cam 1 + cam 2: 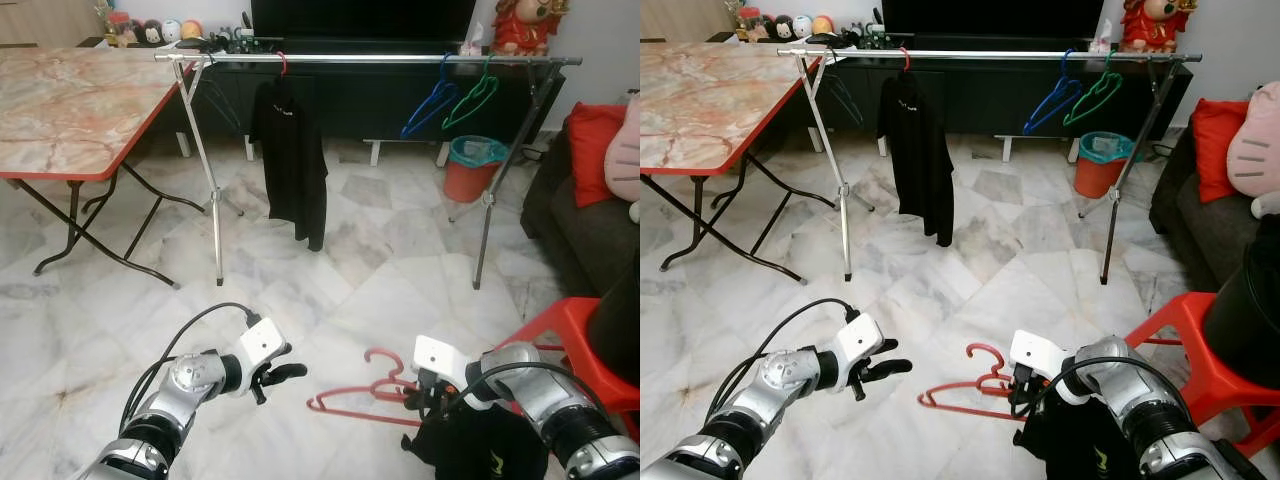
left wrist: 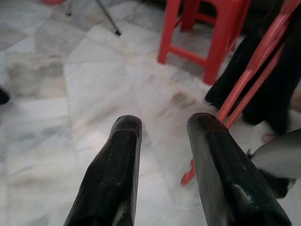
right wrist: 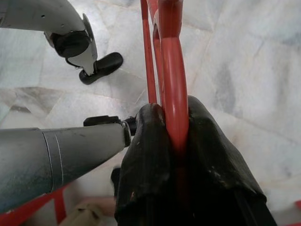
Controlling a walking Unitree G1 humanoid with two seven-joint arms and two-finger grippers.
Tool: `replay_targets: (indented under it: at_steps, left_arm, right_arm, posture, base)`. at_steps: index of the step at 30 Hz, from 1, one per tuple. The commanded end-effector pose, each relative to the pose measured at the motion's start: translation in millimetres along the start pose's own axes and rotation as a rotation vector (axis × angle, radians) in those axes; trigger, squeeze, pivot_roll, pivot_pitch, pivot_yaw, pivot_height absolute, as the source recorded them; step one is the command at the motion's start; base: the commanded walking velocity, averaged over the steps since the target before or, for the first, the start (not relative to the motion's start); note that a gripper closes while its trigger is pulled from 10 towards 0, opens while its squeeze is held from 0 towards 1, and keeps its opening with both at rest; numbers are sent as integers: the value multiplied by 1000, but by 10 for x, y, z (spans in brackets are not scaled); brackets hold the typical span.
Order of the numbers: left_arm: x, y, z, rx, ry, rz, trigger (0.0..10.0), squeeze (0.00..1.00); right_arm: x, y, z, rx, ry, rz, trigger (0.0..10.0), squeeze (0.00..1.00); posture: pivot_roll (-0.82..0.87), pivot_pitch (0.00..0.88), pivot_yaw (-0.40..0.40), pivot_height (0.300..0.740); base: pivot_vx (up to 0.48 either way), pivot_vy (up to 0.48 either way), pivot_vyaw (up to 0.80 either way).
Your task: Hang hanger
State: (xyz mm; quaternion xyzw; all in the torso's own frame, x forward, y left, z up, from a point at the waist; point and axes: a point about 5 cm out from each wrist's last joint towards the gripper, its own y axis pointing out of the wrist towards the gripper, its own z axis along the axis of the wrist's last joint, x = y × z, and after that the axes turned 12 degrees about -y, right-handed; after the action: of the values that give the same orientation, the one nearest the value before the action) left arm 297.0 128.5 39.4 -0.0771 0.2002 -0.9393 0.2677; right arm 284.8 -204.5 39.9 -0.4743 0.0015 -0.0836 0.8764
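Right wrist view: my right claw (image 3: 175, 141) is clenched on the red hanger (image 3: 173, 61), with the hanger's bar pinched between the two black fingers (image 3: 148, 155). In the left eye view, the red hanger (image 1: 365, 398) is held low in front of me, above the marble floor (image 1: 360, 270), its hook pointing up and its body extending toward my left side. A black garment (image 1: 480, 450) hangs below my right claw (image 1: 425, 395).

My left claw (image 1: 275, 378) is released; its fingers (image 2: 117, 179) stand apart with nothing between them. It hovers just beside the free end of the red hanger, apart from it.

Ahead stands a metal clothes rack (image 1: 370, 60). On its rail hang a black shirt (image 1: 290, 160) on a red hook, a blue hanger (image 1: 432, 105) and a green hanger (image 1: 472, 97). A teal-lined orange bin (image 1: 472, 165) sits on the floor behind the rack. A marble-topped folding table (image 1: 70, 105) with a red edge stands to my left. A red stool (image 1: 575, 330) is close on my right, and a dark sofa with a red cushion (image 1: 592, 140) lies beyond it.
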Motion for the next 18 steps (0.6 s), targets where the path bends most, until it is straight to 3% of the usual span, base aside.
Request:
replay_targets:
  at_steps: [1,5,6,13,14,18]
  left_arm:
    - [10,18,44,15,-8,-27,10000,0]
    - [63,66,57,14,-17,-75,10000,0]
    - [106,103,53,7,-41,-113,10000,0]
    - [117,125,53,17,-72,-111,10000,0]
    - [116,129,63,26,-75,-110,10000,1000]
    - [113,141,93,44,-87,-115,10000,1000]
  right_arm:
    - [78,-81,102,8,-79,1,10000,0]
    - [86,-127,168,29,-128,43,10000,0]
    - [103,-179,229,32,-189,79,10000,0]
    - [179,-216,310,16,-246,91,10000,0]
    - [188,-209,310,5,-250,89,10000,0]
    - [198,-183,307,-17,-262,86,10000,0]
  posture:
    - [-141,0,-53,740]
    - [-141,0,-57,740]
    - [-146,0,-59,740]
    - [-144,0,-65,740]
    - [-142,0,-67,740]
    - [-135,0,-70,740]
  base:
    - [0,0,0]
    - [0,0,0]
    - [0,0,0]
    - [0,0,0]
    - [0,0,0]
    - [0,0,0]
